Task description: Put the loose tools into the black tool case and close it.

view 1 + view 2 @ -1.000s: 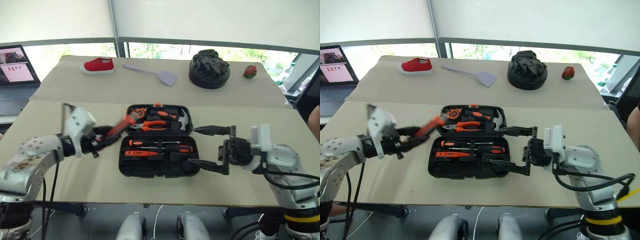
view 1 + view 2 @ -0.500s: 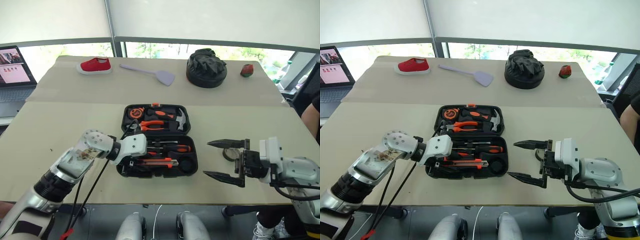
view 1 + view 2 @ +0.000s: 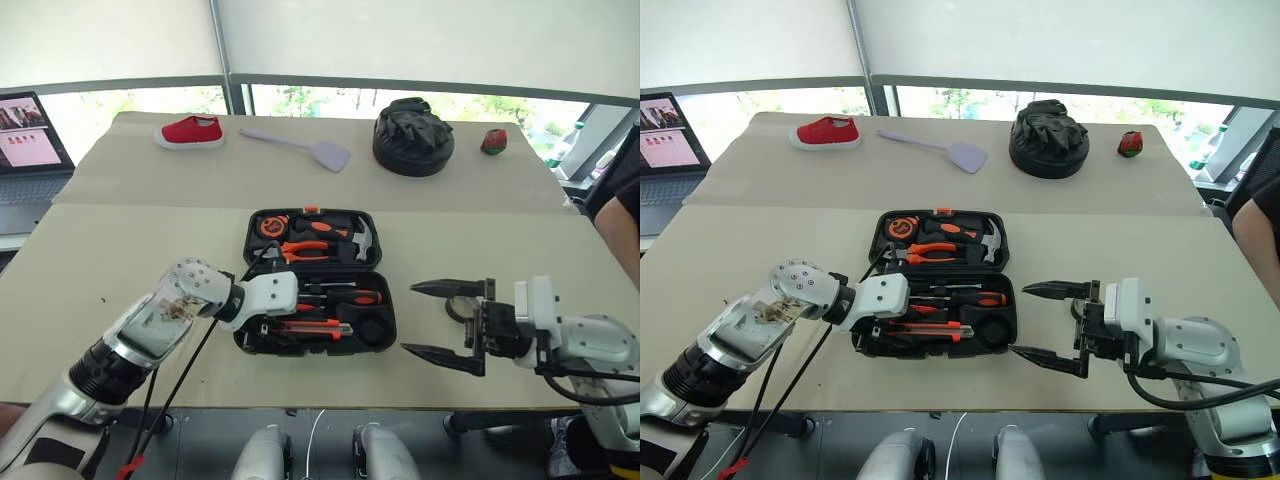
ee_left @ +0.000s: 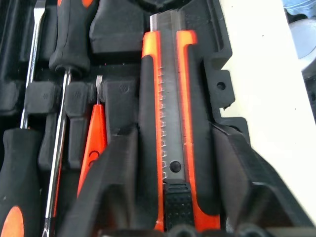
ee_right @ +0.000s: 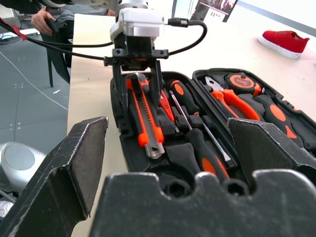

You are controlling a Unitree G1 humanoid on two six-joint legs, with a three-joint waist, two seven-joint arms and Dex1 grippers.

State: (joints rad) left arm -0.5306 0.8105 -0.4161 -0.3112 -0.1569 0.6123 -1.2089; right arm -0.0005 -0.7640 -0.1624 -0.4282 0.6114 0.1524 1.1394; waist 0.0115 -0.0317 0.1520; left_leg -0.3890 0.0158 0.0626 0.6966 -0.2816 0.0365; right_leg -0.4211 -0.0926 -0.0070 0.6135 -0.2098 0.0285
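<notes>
The black tool case [image 3: 391,312] lies open in the middle of the table. My left gripper [image 3: 266,324] reaches down into its near left part, open, one finger on each side of the black-and-orange utility knife [image 4: 170,113], which lies flat in its slot. Beside the knife are the thin orange screwdriver [image 4: 96,133] and two black-and-orange screwdrivers [image 5: 207,153], all in the near half. A dark round roll [image 3: 373,326] lies on the table right of the case, by my right gripper. My right gripper [image 3: 410,318] hangs open just right of the case, holding nothing.
The case's far half holds orange pliers [image 3: 310,250], a hammer [image 3: 362,238] and a tape measure [image 3: 270,225]. On the far table are a red shoe [image 3: 190,130], a lilac spatula [image 3: 300,147] and a black fabric bundle [image 3: 413,138]. A laptop [image 3: 25,130] stands far left.
My left gripper carried the utility knife from left of the case down into the near half. Its fingers have since spread off the knife. The right gripper drew back slightly from the case.
</notes>
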